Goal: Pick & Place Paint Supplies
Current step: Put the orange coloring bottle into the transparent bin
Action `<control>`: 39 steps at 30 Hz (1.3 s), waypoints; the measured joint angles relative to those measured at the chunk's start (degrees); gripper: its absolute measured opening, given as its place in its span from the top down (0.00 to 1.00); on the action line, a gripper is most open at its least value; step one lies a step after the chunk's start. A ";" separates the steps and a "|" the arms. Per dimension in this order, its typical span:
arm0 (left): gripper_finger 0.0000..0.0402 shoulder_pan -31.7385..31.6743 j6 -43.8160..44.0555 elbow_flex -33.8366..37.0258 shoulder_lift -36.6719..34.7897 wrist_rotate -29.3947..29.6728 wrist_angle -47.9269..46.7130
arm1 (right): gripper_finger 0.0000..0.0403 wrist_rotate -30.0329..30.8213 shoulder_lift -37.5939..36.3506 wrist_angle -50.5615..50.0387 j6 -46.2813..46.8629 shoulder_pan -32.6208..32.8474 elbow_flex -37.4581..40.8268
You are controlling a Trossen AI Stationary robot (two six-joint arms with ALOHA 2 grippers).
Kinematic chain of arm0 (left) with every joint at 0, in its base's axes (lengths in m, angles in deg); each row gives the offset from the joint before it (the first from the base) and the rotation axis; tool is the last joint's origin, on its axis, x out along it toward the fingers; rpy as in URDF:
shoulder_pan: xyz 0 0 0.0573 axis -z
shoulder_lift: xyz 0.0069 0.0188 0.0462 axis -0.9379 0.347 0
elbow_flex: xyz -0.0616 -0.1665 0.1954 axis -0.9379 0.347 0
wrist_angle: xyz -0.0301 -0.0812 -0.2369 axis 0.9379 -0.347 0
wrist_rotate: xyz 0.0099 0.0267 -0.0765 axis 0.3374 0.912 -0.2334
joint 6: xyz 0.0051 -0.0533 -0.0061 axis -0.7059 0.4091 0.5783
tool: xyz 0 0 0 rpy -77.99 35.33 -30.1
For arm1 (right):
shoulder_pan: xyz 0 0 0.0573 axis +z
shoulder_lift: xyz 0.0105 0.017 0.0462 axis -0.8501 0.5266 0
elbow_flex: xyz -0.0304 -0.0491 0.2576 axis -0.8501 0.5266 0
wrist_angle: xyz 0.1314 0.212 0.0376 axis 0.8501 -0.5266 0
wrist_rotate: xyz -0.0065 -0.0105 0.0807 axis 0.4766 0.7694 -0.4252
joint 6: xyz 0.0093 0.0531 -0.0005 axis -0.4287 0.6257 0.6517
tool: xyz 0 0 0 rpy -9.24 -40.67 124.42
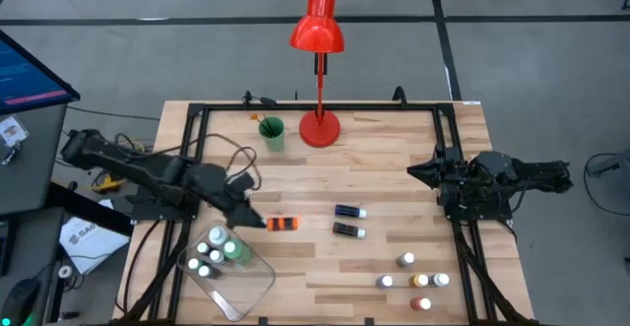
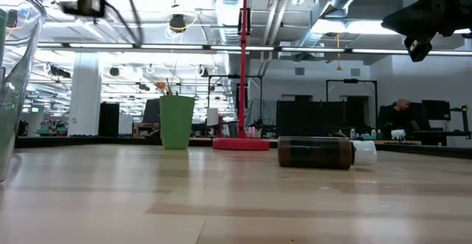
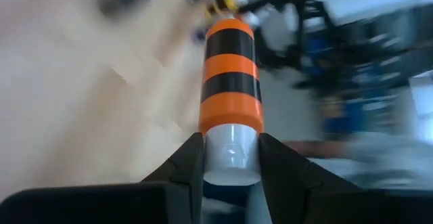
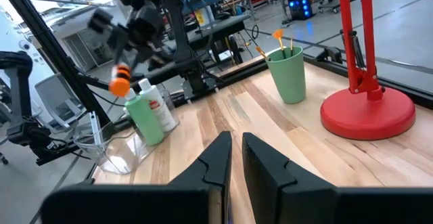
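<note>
Orange-striped bottle (image 3: pixel 230 75) is pinched by its white cap in the left gripper (image 3: pixel 231 158), above the table (image 1: pixel 394 168) just beside the tray (image 1: pixel 251 285). Right gripper (image 4: pixel 234 158) waits at the right edge, fingers nearly closed, holding nothing.

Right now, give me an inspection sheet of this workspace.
Surface: wooden table, no spills seen.
Job's things: orange-and-black bottle held by its white cap; two dark bottles lying mid-table; small bottles standing at the near right; more, with the large green bottle, in the clear tray.
Clutter: green cup, red lamp.
Hands: left hand shut on the bottle, off the table; right hand shut, empty, parked at the right.
Cables: loose by the left arm.
Surroundings: person at a desk.
</note>
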 joint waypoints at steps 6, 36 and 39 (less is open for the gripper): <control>0.76 0.54 25.96 0.02 -4.97 -10.14 0.03 | 0.92 0.00 0.00 0.00 -0.02 0.02 0.00; 0.76 24.60 64.93 -13.28 3.00 -11.27 -7.17 | 0.92 0.00 0.00 0.00 0.00 0.00 0.00; 0.76 26.65 67.37 -15.31 4.19 -11.25 -11.43 | 0.92 -0.02 0.00 0.00 -0.02 0.02 0.00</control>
